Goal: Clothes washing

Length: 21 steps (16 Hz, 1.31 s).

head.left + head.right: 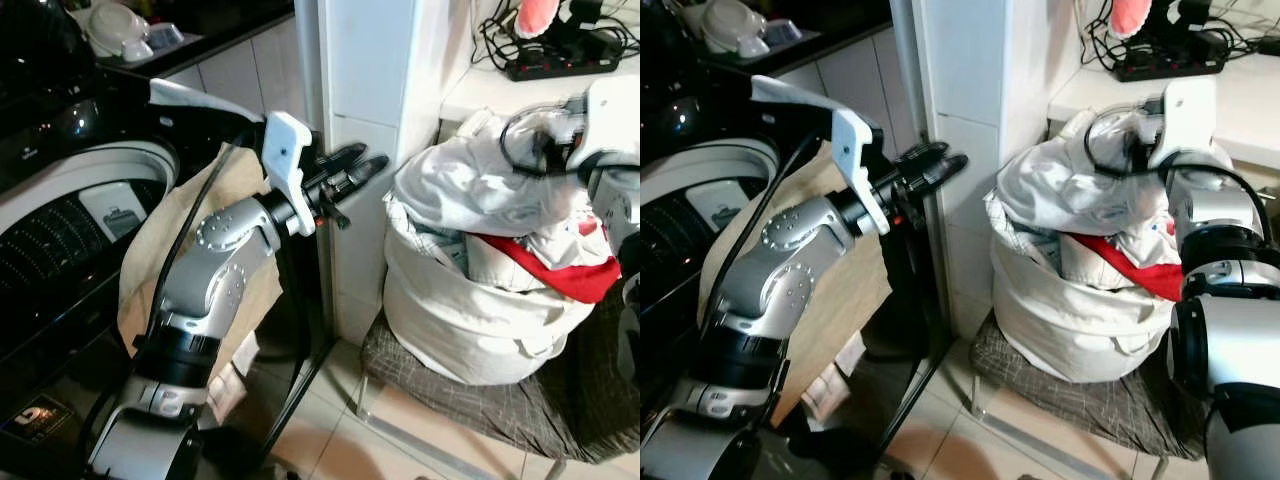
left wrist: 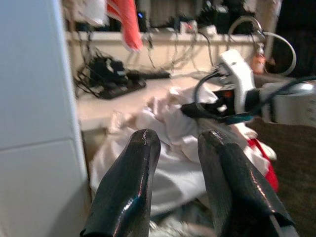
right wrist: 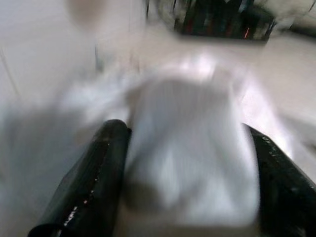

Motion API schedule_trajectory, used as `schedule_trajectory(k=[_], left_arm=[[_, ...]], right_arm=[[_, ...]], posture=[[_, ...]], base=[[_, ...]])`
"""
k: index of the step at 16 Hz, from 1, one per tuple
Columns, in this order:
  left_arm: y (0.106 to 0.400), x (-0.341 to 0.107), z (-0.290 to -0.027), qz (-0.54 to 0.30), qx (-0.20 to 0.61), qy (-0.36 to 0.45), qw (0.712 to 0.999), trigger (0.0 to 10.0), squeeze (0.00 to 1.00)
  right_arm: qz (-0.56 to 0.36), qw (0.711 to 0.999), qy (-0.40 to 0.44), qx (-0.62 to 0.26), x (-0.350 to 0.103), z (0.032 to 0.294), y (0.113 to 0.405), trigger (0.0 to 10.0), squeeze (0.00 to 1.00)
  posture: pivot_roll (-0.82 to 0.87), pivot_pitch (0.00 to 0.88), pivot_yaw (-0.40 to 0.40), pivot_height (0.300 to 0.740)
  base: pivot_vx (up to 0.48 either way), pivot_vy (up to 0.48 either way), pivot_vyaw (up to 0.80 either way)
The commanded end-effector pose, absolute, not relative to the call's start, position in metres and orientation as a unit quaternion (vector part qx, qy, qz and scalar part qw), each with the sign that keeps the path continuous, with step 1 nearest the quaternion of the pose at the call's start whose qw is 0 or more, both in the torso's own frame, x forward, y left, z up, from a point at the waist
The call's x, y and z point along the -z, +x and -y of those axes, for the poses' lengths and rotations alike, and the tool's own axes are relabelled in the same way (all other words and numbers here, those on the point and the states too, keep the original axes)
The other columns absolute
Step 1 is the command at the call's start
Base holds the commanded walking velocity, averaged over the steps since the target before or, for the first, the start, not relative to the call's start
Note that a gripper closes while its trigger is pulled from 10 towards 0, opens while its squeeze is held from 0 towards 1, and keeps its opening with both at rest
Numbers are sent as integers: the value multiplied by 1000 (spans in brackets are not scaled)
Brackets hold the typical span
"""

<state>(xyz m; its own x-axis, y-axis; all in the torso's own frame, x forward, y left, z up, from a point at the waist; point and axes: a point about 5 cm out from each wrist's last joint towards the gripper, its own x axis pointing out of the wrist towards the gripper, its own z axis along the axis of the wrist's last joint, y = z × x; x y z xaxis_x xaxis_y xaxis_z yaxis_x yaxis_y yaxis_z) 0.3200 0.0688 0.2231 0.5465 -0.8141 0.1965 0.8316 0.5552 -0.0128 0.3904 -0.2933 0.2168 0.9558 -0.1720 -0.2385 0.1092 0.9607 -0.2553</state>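
— Where is the laundry?
— Crumpled white clothes [image 1: 470, 185] with a red garment [image 1: 560, 270] fill the white fabric bag [image 1: 450, 320] on a grey chair [image 1: 480, 400].
— And the grippers?
— Right gripper [image 3: 185, 163] spread wide around white cloth atop the pile; left gripper [image 2: 177, 148] slightly parted, empty, beside the white tiled pillar [image 1: 370, 100].

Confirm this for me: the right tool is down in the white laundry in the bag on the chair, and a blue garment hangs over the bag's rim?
Not quite: the garment over the rim is red, not blue, as the left eye view shows. The rest holds: the right tool is spread around white laundry in the bag on the chair.
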Motion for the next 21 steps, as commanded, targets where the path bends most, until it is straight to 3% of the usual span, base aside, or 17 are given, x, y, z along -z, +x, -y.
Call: schedule_trajectory(k=[1, 3, 4, 5, 16, 18, 21], left_arm=[[316, -223, -68, 74, 481, -48, 872, 10000, 0], [315, -223, -67, 71, 480, -48, 873, 10000, 0], [314, -224, -67, 67, 481, -51, 873, 10000, 0], [313, -223, -67, 60, 481, -54, 873, 10000, 0], [305, -220, -62, 38, 513, -60, 856, 10000, 0], [296, -223, -60, 49, 553, -72, 828, 10000, 0], [293, -221, -59, 54, 558, -69, 825, 10000, 0]], right_arm=[[-175, 974, -125, 68, -204, 293, 388, 10000, 0], [-195, 970, -132, 66, -193, 294, 385, 10000, 0], [-193, 971, -127, 69, -191, 295, 384, 6824, 0], [-186, 973, -120, 70, -192, 295, 384, 0, 0], [-160, 976, -126, 74, -201, 301, 384, 0, 0], [-151, 978, -122, 75, -203, 302, 384, 0, 0], [-143, 980, -118, 76, -207, 305, 384, 0, 0]], posture=[[-64, 0, 97, 740], [-62, 0, 95, 740], [-60, 0, 94, 740], [-60, 0, 94, 740], [-75, 0, 99, 740], [-81, 0, 102, 740], [-92, 0, 104, 740]], base=[[0, 0, 0], [0, 0, 0], [0, 0, 0], [0, 0, 0], [0, 0, 0], [0, 0, 0], [0, 0, 0]])
